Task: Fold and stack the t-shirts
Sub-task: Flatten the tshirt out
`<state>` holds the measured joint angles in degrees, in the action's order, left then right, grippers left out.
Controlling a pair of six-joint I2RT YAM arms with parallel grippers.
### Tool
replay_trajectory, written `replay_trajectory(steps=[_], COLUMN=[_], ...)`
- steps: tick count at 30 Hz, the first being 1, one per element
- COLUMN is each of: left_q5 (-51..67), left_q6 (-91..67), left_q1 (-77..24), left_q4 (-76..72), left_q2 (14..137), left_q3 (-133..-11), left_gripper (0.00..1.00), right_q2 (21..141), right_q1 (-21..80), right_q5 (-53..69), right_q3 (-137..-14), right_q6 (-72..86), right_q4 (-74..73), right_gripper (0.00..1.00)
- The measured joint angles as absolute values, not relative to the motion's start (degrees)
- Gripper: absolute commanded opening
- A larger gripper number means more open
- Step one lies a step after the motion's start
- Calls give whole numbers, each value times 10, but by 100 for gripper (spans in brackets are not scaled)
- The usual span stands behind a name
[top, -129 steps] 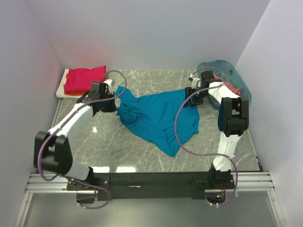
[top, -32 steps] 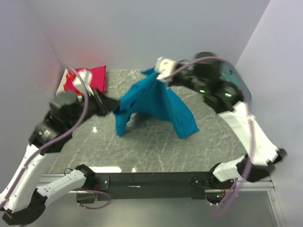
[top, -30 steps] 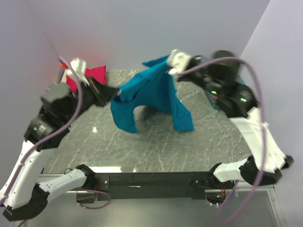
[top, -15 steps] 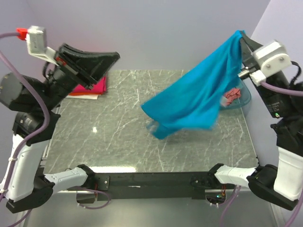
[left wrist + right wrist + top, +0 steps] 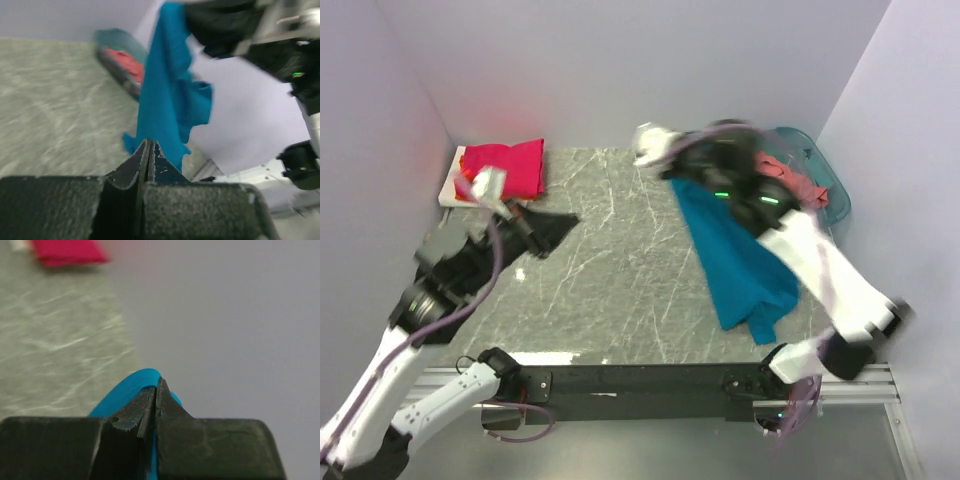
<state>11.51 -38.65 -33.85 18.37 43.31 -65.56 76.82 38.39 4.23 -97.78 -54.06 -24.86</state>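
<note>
Open grey marble-patterned table (image 5: 620,290) spreads from centre to 8 o'clock, room for laying cloth flat. The soft teal-blue t-shirt (image 5: 735,260) hangs at 3 o'clock from the right gripper (image 5: 156,390), which is pinched on one edge; the shirt's tail nears the 4 o'clock rim. The left gripper (image 5: 148,150), closed on nothing at 9 o'clock, likely needs a second corner. A folded magenta-red t-shirt (image 5: 505,168) sits at 10 o'clock.

Folded t-shirt (image 5: 503,168) on board (image 5: 448,192), far-left; hanging t-shirt (image 5: 735,255) near basket (image 5: 832,190), right
</note>
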Motion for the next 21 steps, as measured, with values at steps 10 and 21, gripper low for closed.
replay_trajectory(steps=[10,21], left_q5=[-124,-117], left_q6=[-423,-431], left_q1=[-338,-338], left_q4=[296,300], left_q2=[196,281], left_q3=[-575,-485], left_gripper=[36,62], right_q2=[1225,1044], right_q1=[498,314], right_q5=[39,174], right_q3=[-1131,-1030], right_q6=[-388,-391], right_q4=[-259,-358], right_gripper=[60,67])
